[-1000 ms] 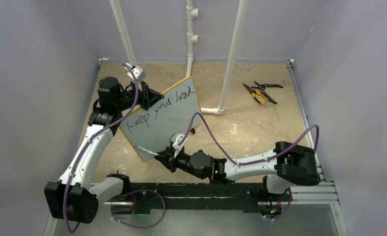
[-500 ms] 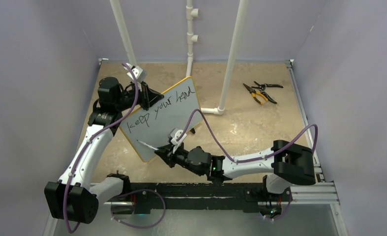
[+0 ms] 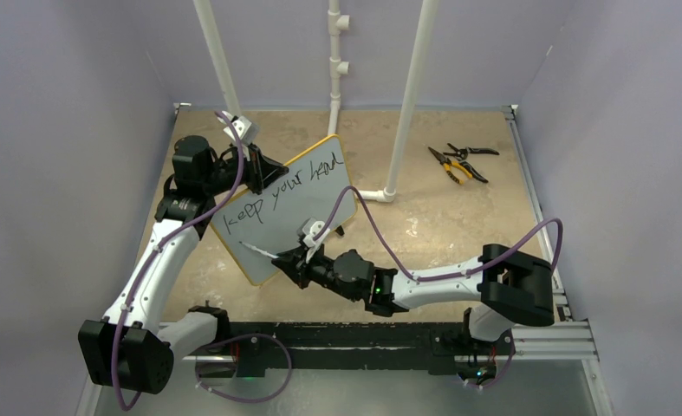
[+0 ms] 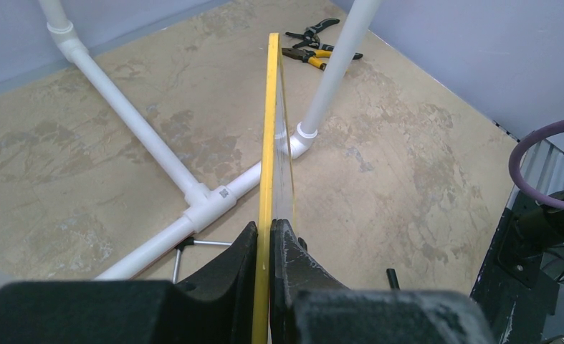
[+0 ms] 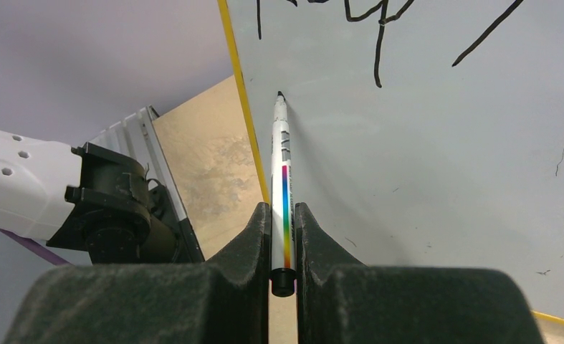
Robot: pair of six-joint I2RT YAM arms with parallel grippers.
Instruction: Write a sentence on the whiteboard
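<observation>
Yellow-framed pale whiteboard (image 3: pixel 285 221) stands tilted, left gripper (image 4: pixel 264 240) clamped on its edge, right gripper (image 5: pixel 284 218) pinching a white rainbow-striped marker (image 5: pixel 282 143), tip by the blank lower-left under the black handwritten sentence (image 3: pixel 278 192), so best press lightly starting line two.

Pale lilac walls (image 3: pixel 60 130) enclose a mottled tan, perhaps stone-patterned tabletop (image 3: pixel 441 234) with upright white pipes (image 3: pixel 408 104)

One small pale grey-white whiteboard (image 3: pixel 295 208) with yellow-orange frame; three black handwritten words (image 3: pixel 276 195); one white rainbow-striped marker (image 5: pixel 283 188); two hand tools, yellow-handled pliers (image 3: pixel 448 165) and black-handled cutters (image 3: pixel 471 152); three upright white plastic pipes (image 3: pixel 411 87); two black grippers, left gripper (image 4: pixel 264 247) and right gripper (image 5: pixel 283 215)
</observation>
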